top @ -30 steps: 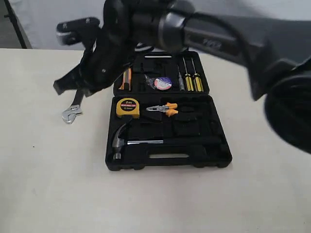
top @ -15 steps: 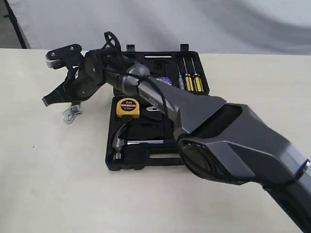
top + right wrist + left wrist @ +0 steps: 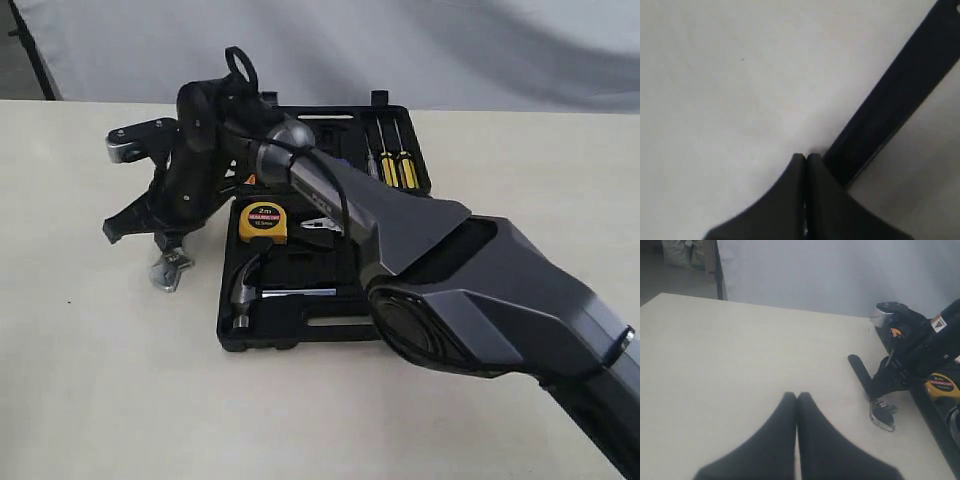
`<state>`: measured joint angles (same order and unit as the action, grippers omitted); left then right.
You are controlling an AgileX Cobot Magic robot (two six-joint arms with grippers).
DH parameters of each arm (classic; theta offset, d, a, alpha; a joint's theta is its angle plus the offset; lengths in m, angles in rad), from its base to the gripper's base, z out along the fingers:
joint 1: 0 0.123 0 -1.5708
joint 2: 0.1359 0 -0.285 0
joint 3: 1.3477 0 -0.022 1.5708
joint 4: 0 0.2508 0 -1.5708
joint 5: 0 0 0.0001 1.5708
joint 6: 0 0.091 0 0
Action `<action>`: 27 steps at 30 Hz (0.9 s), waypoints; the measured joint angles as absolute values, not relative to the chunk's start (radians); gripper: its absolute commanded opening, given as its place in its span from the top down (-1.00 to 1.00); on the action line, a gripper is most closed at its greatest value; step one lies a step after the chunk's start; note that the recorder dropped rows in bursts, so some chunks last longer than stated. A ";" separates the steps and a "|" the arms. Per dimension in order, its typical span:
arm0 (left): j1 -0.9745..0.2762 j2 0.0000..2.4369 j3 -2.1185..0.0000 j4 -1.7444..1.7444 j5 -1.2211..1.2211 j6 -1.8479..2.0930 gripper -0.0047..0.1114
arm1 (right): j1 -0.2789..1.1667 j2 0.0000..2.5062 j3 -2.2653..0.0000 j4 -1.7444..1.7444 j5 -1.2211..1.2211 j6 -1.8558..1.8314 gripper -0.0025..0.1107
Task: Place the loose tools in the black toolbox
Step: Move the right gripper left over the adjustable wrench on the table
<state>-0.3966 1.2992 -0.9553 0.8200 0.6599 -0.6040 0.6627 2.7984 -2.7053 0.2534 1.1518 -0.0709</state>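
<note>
Left gripper (image 3: 797,396), jaws closed on nothing, over cream table (image 3: 715,350). Silver adjustable wrench with black handle (image 3: 168,268) lies left of the open black plastic toolbox (image 3: 265,337); right gripper (image 3: 805,157), jaws closed, sits just beside its handle. Steel claw hammer (image 3: 285,293) rests inside the toolbox.

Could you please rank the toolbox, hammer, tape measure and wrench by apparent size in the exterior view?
Largest to smallest:
1. black toolbox
2. hammer
3. yellow tape measure
The wrench shows only its head, the rest is hidden, so I cannot rank it.
</note>
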 measured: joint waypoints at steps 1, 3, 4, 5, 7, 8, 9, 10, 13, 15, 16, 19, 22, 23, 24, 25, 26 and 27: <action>-0.397 1.299 -0.955 0.820 0.660 -0.604 0.89 | 0.663 2.796 -2.705 0.304 1.178 -0.070 0.96; -0.397 1.299 -0.955 0.820 0.660 -0.604 0.89 | 0.673 2.790 -2.701 0.352 1.198 -0.070 0.96; -0.397 1.299 -0.955 0.820 0.660 -0.604 0.89 | 0.677 2.784 -2.698 0.359 1.205 -0.070 0.96; -0.397 1.299 -0.955 0.820 0.660 -0.604 0.89 | 0.685 2.762 -2.696 0.361 1.215 -0.073 0.96; -0.397 1.299 -0.955 0.820 0.660 -0.604 0.89 | 0.695 2.709 -2.696 0.316 1.219 -0.104 0.96; -0.397 1.299 -0.955 0.820 0.660 -0.604 0.89 | 0.695 2.686 -2.696 0.282 1.219 -0.132 0.96; -0.397 1.299 -0.955 0.820 0.660 -0.604 0.89 | 0.695 2.684 -2.696 0.269 1.218 -0.145 0.96; -0.397 1.299 -0.955 0.820 0.660 -0.604 0.89 | 0.693 2.694 -2.695 0.253 1.201 -0.169 0.96; -0.397 1.299 -0.955 0.820 0.660 -0.604 0.89 | 0.693 2.747 -2.684 0.179 1.126 -0.188 0.96; -0.397 1.299 -0.955 0.820 0.660 -0.604 0.89 | 0.693 2.774 -2.684 0.147 1.104 -0.191 0.96; -0.397 1.299 -0.955 0.820 0.660 -0.604 0.89 | 0.693 2.782 -2.684 0.145 1.098 -0.191 0.96; -0.397 1.299 -0.955 0.820 0.660 -0.604 0.89 | 0.693 2.787 -2.684 0.143 1.082 -0.191 0.96; -0.397 1.299 -0.955 0.820 0.660 -0.604 0.89 | 0.693 2.788 -2.686 0.142 1.086 -0.182 0.96; -0.397 1.299 -0.955 0.820 0.660 -0.604 0.89 | 0.693 2.788 -2.686 0.142 1.094 -0.169 0.96; -0.397 1.299 -0.955 0.820 0.660 -0.604 0.89 | 0.693 2.789 -2.687 0.142 1.098 -0.158 0.96; -0.397 1.299 -0.955 0.820 0.660 -0.604 0.89 | 0.693 2.789 -2.688 0.142 1.115 -0.137 0.96; -0.397 1.299 -0.955 0.820 0.660 -0.604 0.89 | 0.693 2.789 -2.690 0.142 1.126 -0.120 0.96; -0.397 1.299 -0.955 0.820 0.660 -0.604 0.89 | 0.693 2.789 -2.690 0.142 1.133 -0.102 0.96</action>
<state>-0.3966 1.2992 -0.9553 0.8200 0.6599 -0.6040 0.6928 2.7889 -2.6898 0.1415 1.1334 -0.1019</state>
